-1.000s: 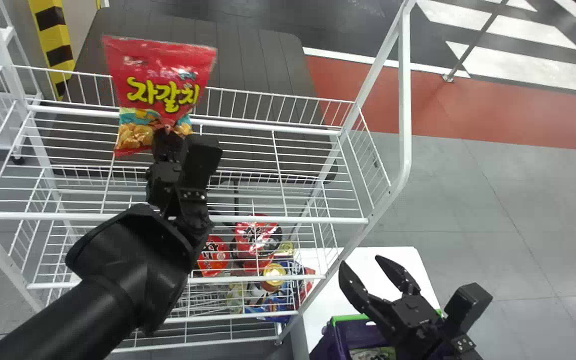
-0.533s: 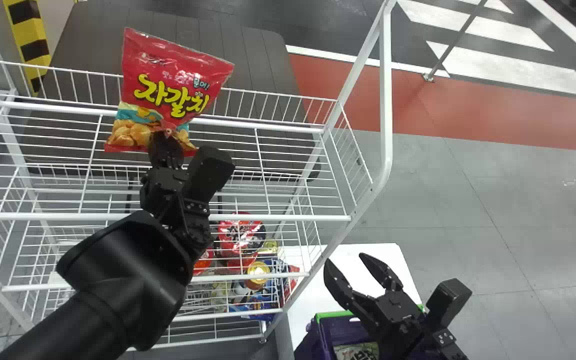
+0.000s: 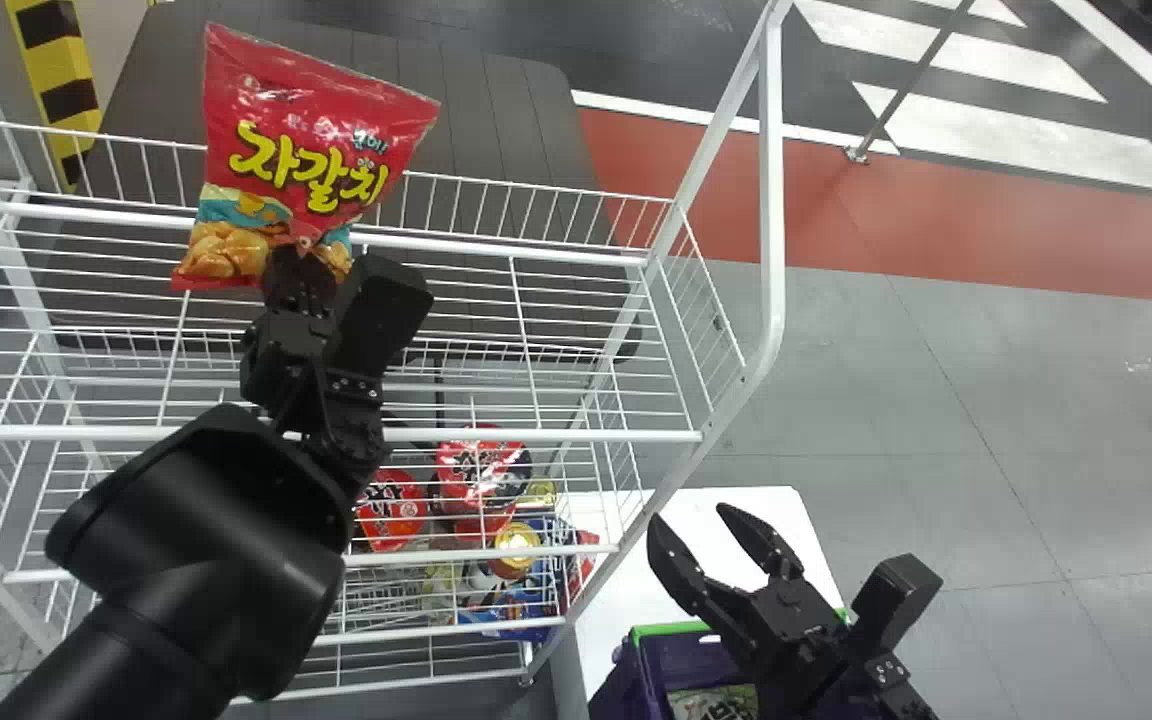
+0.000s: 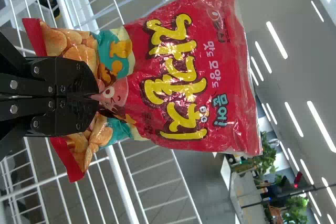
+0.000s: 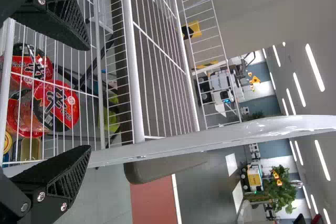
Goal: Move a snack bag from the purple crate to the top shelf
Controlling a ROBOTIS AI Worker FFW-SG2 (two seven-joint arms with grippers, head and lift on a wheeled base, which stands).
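Up at the white wire rack, the left claw (image 3: pixel 301 262) is pinching a red, pillow-shaped snack bag (image 3: pixel 311 140) by its lower edge, and the bag tilts against the view of the top shelf (image 3: pixel 536 250). Whether it touches the wire, I can't tell. Those fingertips cover a patch of the pictured snacks, and the black left arm hides a good stretch of wire shelving.

Down on the robot's right, outside the rack, the right claw (image 3: pixel 686 515) hangs with its two fingers spread, nothing between them. It blocks much of the purple crate (image 3: pixel 608 690) with the green rim, which the bottom edge cuts off; a greenish printed packet (image 3: pixel 711 703) peeks out inside, too covered to make out whole. The crate sits by a white surface (image 3: pixel 796 515).

Below the top shelf, round red tubs (image 3: pixel 481 470), a yellow-lidded container (image 3: pixel 516 548) and blue packaging (image 3: pixel 526 608) are crowded together, criss-crossed by wires and rails that break up their outlines. A raised wire fence (image 3: pixel 496 195) runs along the top shelf's far side, and the rack's slanting white post (image 3: pixel 681 465) stands between the two claws.
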